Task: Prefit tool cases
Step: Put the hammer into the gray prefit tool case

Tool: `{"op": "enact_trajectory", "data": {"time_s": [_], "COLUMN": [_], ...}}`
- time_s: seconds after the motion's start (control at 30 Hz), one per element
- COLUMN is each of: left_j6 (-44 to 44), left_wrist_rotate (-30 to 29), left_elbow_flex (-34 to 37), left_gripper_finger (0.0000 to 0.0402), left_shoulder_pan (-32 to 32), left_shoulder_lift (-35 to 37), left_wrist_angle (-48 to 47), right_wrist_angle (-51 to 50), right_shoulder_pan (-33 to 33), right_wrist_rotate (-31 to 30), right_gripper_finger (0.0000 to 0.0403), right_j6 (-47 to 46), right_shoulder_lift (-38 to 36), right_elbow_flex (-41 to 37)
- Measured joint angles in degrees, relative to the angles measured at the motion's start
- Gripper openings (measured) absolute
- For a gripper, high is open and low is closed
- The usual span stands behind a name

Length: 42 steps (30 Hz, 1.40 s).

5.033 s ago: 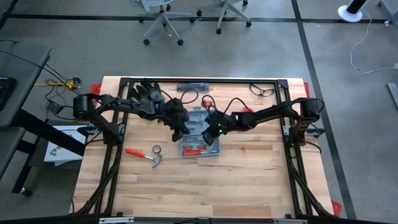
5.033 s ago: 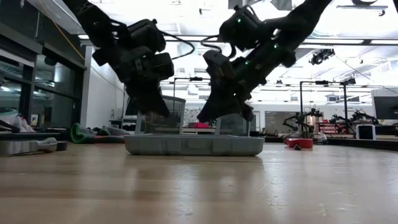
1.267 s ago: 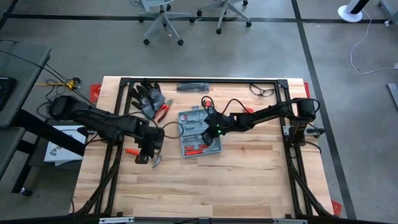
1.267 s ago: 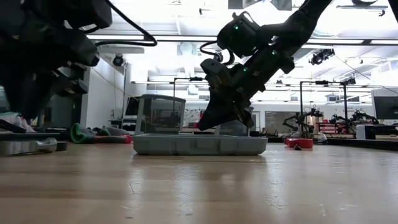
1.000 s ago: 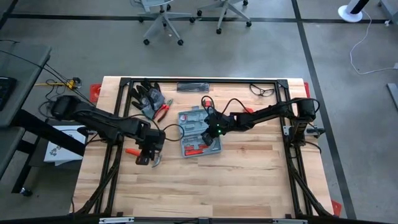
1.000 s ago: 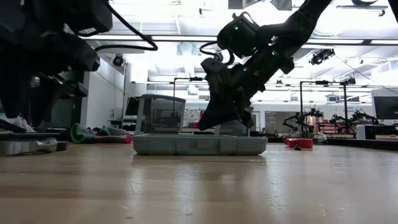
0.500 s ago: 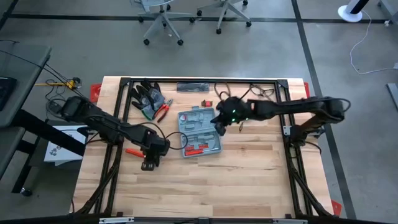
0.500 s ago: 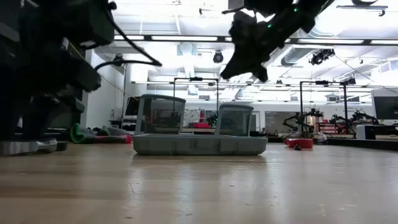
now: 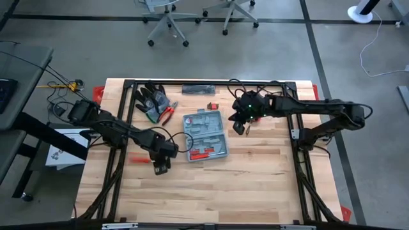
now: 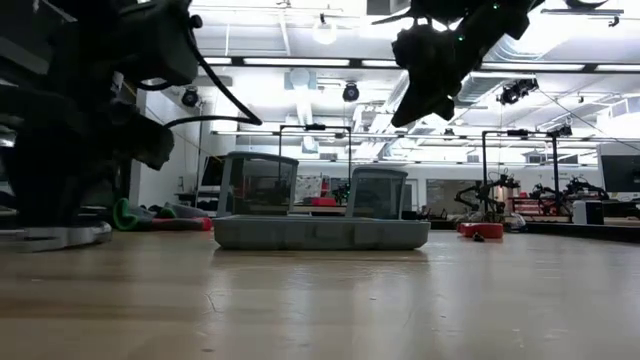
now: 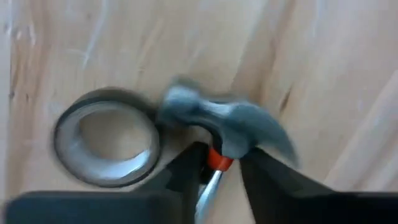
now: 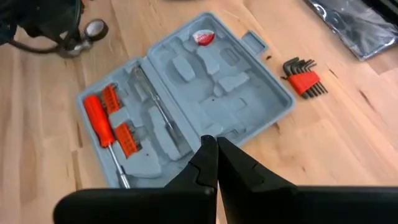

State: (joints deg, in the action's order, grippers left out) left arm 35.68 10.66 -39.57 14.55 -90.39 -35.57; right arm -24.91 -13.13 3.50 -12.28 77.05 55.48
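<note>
The tool case (image 9: pixel 206 135) lies open and flat on the table, a red-handled screwdriver and bits in its moulded recesses (image 12: pixel 186 99). My left gripper (image 9: pixel 160 167) points down over the hammer's steel head (image 11: pixel 224 124). Its fingers stand on either side of the neck, beside a tape roll (image 11: pixel 106 146). My right gripper (image 12: pixel 216 155) is shut on nothing and hangs high above the table (image 10: pixel 430 60), just right of the case. My left gripper comes down from above with one finger (image 11: pixel 186 171) on each side of the hammer's neck (image 11: pixel 217 160), just below the head. The hammer lies flat on the table. Whether the fingers touch the neck I cannot tell.
Dark gloves (image 9: pixel 150 99) and pliers (image 9: pixel 167 113) lie at the far left. A red hex-key set (image 12: pixel 305 78) sits beyond the case, and safety glasses (image 9: pixel 268 93) lie at the far right. The near half of the table (image 9: pixel 255 191) is bare wood.
My right gripper has left the case, rising and going toward the table's right edge. My left gripper has sunk toward the hammer's head, drifting toward the near edge, and has rolled about its own axis. The case has shifted slightly to the right and turned a little.
</note>
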Motion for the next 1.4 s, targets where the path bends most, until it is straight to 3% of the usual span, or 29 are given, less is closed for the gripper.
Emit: {"op": "enact_trajectory", "data": {"time_s": [0.1,0.3,0.57,0.73,1.1,1.4], "left_j6": [7.54,16.62,18.93,9.58,-21.66,-28.88], "left_wrist_rotate": [0.67,-0.33,-12.05,-16.10,-8.48,-2.57], "left_elbow_flex": [0.15,-1.83,-8.42,-14.39,-35.14,-48.49], "left_gripper_finger": [0.0024,0.0023,0.0021,0.0021,0.0021,0.0019], "left_shoulder_pan": [-0.33,-0.62,-1.33,-6.42,-18.36,-19.25], "left_shoulder_lift": [-0.02,0.84,8.28,5.79,-14.72,-26.26], "left_wrist_angle": [1.73,2.77,5.78,11.48,4.78,4.73], "right_wrist_angle": [-0.12,-1.71,-3.15,-3.04,-3.09,-6.23], "right_shoulder_pan": [0.00,0.02,-0.12,-0.65,-0.76,-2.79], "right_wrist_rotate": [0.74,1.75,1.73,1.50,1.42,-0.48], "right_gripper_finger": [0.0000,0.0000,0.0000,0.0000,0.0000,0.0000], "right_j6": [1.23,2.37,3.58,3.54,2.10,1.84], "right_shoulder_lift": [-0.46,-1.66,-4.94,-5.20,-5.23,-7.78], "right_elbow_flex": [-0.02,-0.02,-0.02,-0.02,-0.02,-0.04]}}
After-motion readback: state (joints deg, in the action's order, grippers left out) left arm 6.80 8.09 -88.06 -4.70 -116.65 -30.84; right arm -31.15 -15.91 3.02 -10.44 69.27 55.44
